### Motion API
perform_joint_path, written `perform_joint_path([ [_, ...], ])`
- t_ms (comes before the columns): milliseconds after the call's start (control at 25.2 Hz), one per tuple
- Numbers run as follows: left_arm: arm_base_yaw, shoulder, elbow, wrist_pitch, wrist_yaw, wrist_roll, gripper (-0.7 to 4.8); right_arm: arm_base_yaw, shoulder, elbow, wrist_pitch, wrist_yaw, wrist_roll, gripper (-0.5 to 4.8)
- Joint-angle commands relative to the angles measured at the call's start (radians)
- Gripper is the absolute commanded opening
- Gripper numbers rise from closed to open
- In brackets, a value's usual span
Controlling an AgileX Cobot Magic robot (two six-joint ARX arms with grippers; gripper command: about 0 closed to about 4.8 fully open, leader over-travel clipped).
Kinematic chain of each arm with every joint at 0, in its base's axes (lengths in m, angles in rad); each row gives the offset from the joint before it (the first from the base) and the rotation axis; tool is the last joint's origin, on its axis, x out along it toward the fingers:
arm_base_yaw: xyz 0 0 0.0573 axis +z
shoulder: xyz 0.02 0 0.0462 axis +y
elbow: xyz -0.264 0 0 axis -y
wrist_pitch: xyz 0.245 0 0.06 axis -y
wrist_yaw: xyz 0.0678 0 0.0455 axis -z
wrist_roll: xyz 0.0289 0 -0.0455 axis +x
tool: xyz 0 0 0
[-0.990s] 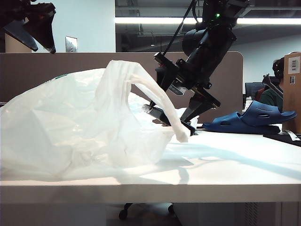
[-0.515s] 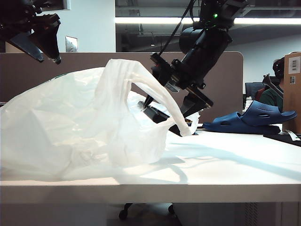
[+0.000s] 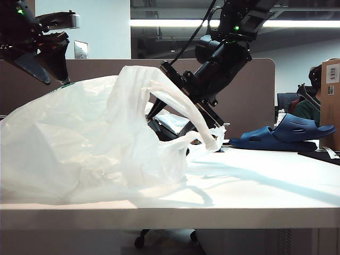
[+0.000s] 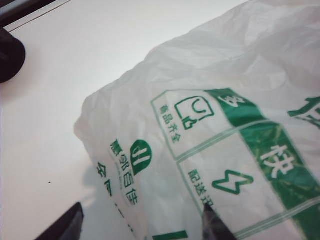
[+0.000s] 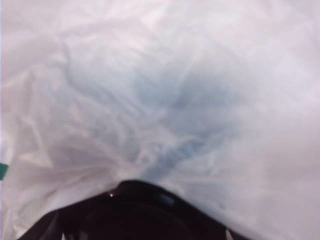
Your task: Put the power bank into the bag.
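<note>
The bag lies crumpled on the left half of the white table, its loop handle arching up at the middle. My right gripper reaches down into the bag's mouth behind that handle, shut on the power bank, a dark slab partly hidden by plastic. In the right wrist view the power bank fills the space between the jaws, with the bag's inner wall just ahead. My left gripper hangs open just over the bag's top at the far left; its fingertips frame the bag's green print.
A pair of blue rubber clogs lies on the table at the right, behind the arm. A brown divider panel runs along the back. A cardboard box stands at the far right edge.
My right gripper has moved left and deeper into the bag's mouth with the power bank. The left gripper has come down and slightly right towards the bag's top.
</note>
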Motion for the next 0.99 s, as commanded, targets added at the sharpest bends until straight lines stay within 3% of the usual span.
perform_joint_path([
  [40,-0.003,-0.005,0.003,0.013,0.001,0.001,2.99,0.012,0.006,0.007,0.047,-0.039,0.005,1.79],
  [475,-0.003,-0.005,0.003,0.028,0.043,0.0,2.99,0.05,0.087,0.007,0.124,-0.074,0.005,1.79],
  [634,-0.003,-0.006,0.003,0.028,0.043,0.0,2.99,0.074,0.092,0.007,0.097,0.114,0.005,1.79],
  [872,-0.003,-0.006,0.003,0.029,0.043,0.0,2.99,0.092,0.094,0.007,0.056,0.251,0.006,1.79],
  [990,-0.003,-0.006,0.003,0.03,0.043,0.001,2.99,0.098,0.094,0.007,0.048,0.255,0.005,1.84],
])
